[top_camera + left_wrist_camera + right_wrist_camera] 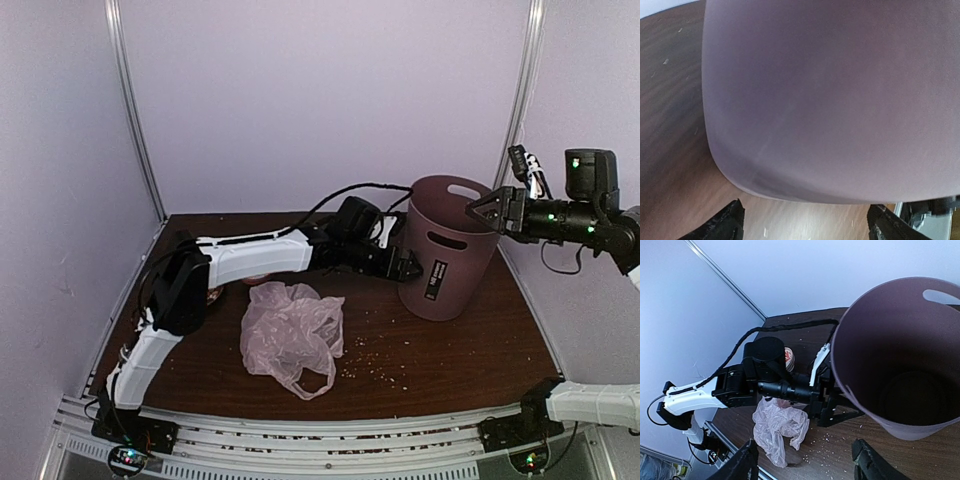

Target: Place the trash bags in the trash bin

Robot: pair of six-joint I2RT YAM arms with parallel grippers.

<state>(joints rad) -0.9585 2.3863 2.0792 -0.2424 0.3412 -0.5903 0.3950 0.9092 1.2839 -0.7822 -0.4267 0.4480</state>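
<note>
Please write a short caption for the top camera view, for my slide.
Left gripper open beside the trash bin; right gripper open near its rim; trash bag lies on table.

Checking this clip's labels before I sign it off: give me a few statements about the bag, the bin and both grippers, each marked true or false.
1. The trash bag is inside the trash bin. False: it lies crumpled on the table, left of the bin in the top view.
2. The left gripper is open beside the bin's lower wall. True.
3. The right gripper holds the bag. False: it is open and empty, up by the bin's rim.
4. Crumbs are scattered on the table near the bag. True.
</note>
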